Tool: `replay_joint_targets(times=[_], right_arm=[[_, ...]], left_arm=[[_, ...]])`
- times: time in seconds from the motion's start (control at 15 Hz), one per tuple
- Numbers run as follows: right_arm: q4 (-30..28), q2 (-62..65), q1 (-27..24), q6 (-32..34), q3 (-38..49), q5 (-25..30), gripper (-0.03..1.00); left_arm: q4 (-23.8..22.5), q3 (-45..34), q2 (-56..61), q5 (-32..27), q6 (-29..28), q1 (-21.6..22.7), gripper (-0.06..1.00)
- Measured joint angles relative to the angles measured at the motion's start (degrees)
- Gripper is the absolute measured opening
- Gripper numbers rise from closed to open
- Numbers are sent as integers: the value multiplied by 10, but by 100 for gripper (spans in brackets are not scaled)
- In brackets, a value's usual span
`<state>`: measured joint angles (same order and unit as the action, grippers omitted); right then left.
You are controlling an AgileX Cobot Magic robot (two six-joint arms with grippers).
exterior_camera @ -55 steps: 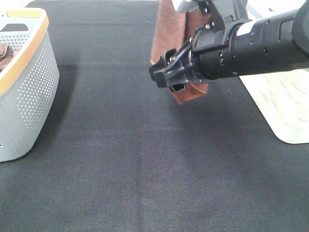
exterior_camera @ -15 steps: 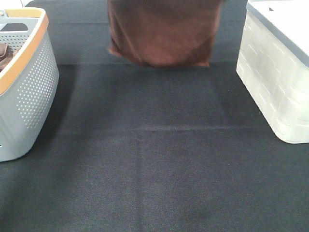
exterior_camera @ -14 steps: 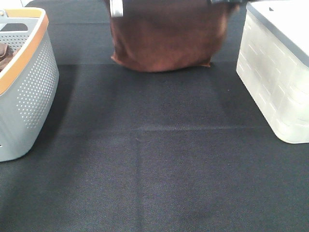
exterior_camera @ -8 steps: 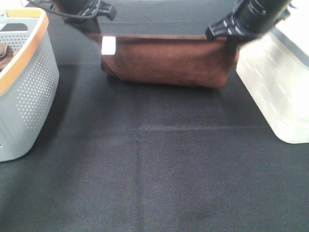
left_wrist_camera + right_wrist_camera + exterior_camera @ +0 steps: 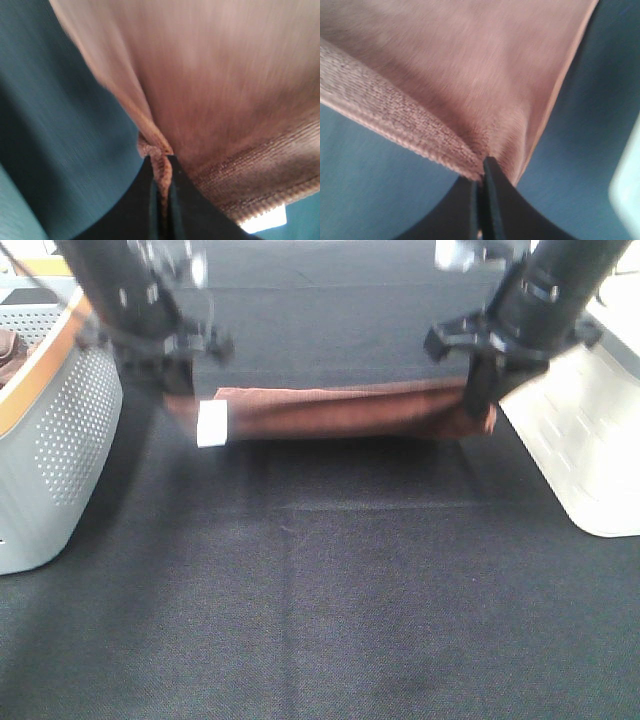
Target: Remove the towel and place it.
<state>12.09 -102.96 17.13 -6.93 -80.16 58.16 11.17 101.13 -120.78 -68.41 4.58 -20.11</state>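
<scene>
The left claw [image 5: 161,167] is pinching one hemmed corner of the towel [image 5: 340,412], jaws closed tight, and the right claw [image 5: 481,176] is clamping the opposite corner likewise. The towel is hanging stretched between them, low over the black tabletop [image 5: 330,600], between the grey basket [image 5: 60,440] and the white bin [image 5: 590,460].

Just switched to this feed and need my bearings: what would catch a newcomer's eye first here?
The reddish-brown microfibre towel stretches across the far middle of the black table, its small white tag at the left end. Each hand is shut on one end: the left hand beside the grey perforated basket, the right hand beside the white ribbed bin.
</scene>
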Motion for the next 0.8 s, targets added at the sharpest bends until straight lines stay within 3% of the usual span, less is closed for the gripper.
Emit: replay_joint_targets(times=[0.33, 0.4, 0.53, 0.6, 0.67, 0.8], right_arm=[[29, 0, 0, -1, 119, -40, 0], [25, 0, 0, 1, 128, -50, 4], [11, 0, -5, 9, 135, -58, 29], [7, 0, -6, 18, 135, -56, 46], [7, 0, -6, 18, 135, -56, 46], [3, 1, -7, 20, 135, -31, 81]], left_arm=[[-1, -109, 0, 0, -1, -37, 0], [-11, -115, 0, 0, -2, -44, 1], [-49, -118, 0, -2, -2, -53, 17], [-61, -118, 0, -4, -2, -53, 37], [-61, -118, 0, -4, -2, -53, 37], [-65, -118, 0, -5, -2, -53, 70]])
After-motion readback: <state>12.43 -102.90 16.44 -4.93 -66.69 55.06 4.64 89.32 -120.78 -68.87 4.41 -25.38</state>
